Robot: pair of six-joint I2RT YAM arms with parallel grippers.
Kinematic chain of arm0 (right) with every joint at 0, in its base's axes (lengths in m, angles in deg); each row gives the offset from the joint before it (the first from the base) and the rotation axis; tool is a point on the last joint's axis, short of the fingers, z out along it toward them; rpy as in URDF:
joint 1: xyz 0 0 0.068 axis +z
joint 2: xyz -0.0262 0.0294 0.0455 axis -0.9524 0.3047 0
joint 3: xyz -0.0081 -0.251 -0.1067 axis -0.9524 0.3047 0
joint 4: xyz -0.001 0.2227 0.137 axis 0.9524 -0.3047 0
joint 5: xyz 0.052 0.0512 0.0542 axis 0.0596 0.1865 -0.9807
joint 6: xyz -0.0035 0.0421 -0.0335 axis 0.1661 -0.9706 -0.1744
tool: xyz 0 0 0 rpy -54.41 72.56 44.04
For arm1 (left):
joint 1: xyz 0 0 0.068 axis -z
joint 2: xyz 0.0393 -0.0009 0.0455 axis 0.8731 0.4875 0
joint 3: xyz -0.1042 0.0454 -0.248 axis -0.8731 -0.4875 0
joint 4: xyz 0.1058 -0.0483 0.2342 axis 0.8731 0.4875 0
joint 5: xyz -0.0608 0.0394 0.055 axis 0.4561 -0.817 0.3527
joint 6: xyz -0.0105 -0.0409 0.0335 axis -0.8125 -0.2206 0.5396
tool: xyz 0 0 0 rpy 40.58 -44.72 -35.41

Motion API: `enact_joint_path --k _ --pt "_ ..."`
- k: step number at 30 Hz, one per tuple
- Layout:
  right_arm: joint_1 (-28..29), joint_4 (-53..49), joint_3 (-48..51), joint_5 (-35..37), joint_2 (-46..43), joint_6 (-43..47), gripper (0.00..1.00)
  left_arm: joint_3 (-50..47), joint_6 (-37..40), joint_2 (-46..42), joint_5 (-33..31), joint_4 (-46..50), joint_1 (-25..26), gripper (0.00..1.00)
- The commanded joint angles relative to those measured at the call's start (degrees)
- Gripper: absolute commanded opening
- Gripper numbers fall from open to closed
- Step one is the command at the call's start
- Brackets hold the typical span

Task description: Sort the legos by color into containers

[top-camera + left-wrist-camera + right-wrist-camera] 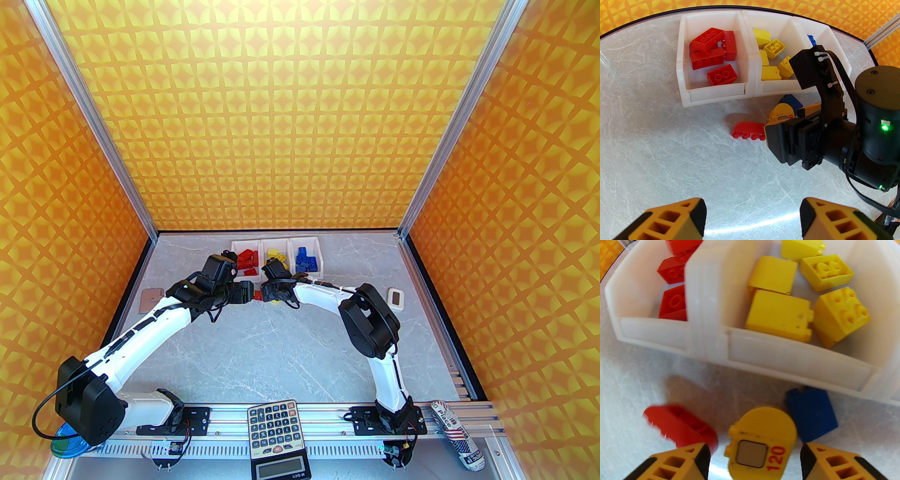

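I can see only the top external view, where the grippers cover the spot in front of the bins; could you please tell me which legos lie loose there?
Observer: Three lie on the table in front of the containers: a red curved brick, a yellow rounded piece marked 120, and a blue brick.
Operator: Is the right gripper holding one?
Observer: No. The right gripper is open around the yellow rounded piece, and neither pad appears to touch it.
Operator: And the left?
Observer: The left gripper is open with nothing between its fingers; the red curved brick lies ahead of it.
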Motion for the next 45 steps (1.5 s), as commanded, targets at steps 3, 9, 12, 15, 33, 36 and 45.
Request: enact_joint_path --k 3,9,12,15,33,36,45 --pt "0.12 -3.47 -0.85 3.56 1.16 -1.54 0.69 -0.55 -0.23 -1.51 -1.3 1.25 -0.03 0.7" --pt "0.12 -4.68 -2.68 2.9 2.28 -1.55 0.69 -0.58 -0.3 -1.73 -1.38 1.39 -0.1 0.7" --pt "0.12 -4.69 -2.79 2.45 2.62 -1.46 0.69 -0.7 -0.25 -2.2 -1.41 1.57 -0.13 0.71" --pt "0.12 -5.13 -3.71 1.71 3.24 -1.12 0.68 -0.69 -0.19 -2.22 -1.47 1.62 -0.09 0.7" --pt "0.12 -5.22 -5.28 -1.88 4.06 1.9 0.49 -1.12 -0.17 -2.95 -1.86 2.01 -0.03 0.71" --pt "0.12 -5.25 -4.1 -2.68 2.57 2.72 0.44 -0.97 -0.09 -3.19 -1.8 1.93 -0.13 0.71" --pt "0.12 -5.44 0.73 -3.28 -6.57 5.12 0.36 -0.91 -0.43 -3.1 -1.87 1.59 -0.01 0.71"
